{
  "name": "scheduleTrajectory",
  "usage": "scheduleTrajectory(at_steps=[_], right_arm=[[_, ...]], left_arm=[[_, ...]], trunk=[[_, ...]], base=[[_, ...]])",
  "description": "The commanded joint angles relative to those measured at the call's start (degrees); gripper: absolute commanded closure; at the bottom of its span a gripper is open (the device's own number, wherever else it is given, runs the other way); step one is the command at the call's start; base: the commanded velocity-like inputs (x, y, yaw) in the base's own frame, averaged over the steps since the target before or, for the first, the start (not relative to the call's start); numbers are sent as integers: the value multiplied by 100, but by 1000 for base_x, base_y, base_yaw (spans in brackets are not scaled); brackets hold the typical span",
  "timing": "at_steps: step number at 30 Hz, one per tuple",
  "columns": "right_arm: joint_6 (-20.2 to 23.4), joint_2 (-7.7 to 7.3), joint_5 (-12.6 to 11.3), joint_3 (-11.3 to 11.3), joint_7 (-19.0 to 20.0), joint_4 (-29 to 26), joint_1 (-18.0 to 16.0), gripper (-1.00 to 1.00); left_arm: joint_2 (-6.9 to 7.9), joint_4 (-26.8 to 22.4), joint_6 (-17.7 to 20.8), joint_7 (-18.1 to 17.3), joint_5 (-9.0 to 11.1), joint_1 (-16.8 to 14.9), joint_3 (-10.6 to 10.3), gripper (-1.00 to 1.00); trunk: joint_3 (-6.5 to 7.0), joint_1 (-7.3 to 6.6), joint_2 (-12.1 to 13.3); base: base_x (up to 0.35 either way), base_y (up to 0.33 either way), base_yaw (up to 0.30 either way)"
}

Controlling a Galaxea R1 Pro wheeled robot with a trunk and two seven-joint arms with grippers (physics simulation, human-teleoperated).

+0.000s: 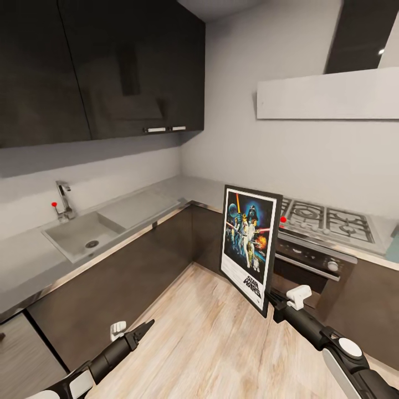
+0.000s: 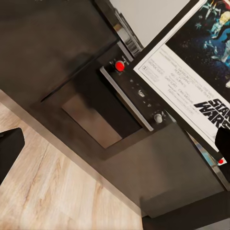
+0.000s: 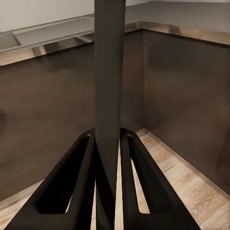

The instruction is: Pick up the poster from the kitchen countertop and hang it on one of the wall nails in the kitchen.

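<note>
The poster (image 1: 249,241), an upright rectangular Star Wars print with a thin black frame, white border and colourful figures on dark blue, stands edge-up in the right claw (image 1: 275,302), off the counter and in the air in front of the dark oven (image 1: 310,263). The right wrist view shows the claw's two black fingers (image 3: 81,187) clenched on the frame's lower edge, the thin panel rising straight up between them.

The grip sits at one bottom corner, so nearly all the panel stands above and to one side of the claw. A quick swing of the arm could, I judge, make the frame pivot or slip out between the fingers. Beyond the claw lie the gas hob (image 1: 327,219) and the pale grey L-shaped counter (image 1: 183,191) with its metallic edge; a low carry could clip them.

The left claw (image 1: 143,330) hangs low over the wooden floor (image 1: 210,343), nothing between its fingers, though I cannot tell whether they are parted

No nail is discernible on the pale wall (image 1: 233,111), so aiming the hang is the larger risk
</note>
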Motion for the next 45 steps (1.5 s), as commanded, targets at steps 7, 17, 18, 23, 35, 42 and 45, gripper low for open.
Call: scheduleTrajectory(at_steps=[7,17,18,23,35,42,45], right_arm=[[13,-5,-68,8,19,1,-5,100],[13,-5,-68,8,18,1,-5,100],[13,-5,-68,8,19,1,-5,100],[13,-5,-68,8,19,1,-5,100],[13,-5,-68,8,18,-8,-5,100],[13,-5,-68,8,19,-8,-5,100],[13,-5,-64,8,13,-11,-5,100]], left_arm=[[-2,0,-52,-5,34,-5,-49,-100],[1,1,-52,-5,32,-5,-49,-100],[2,1,-52,-5,33,-5,-49,-100],[1,2,-52,-5,29,-5,-49,-100],[5,2,-52,-5,30,-5,-49,-100],[6,37,-52,-5,34,-5,-49,-100],[6,46,-55,-5,34,-5,-49,-100]], trunk=[[114,-151,271],[132,-173,311],[132,-173,311],[132,-173,311],[132,-173,311],[132,-173,311],[132,-173,311]], base=[[0,0,0],[0,0,0],[0,0,0],[0,0,0],[0,0,0],[-2,0,8],[-146,43,169]])
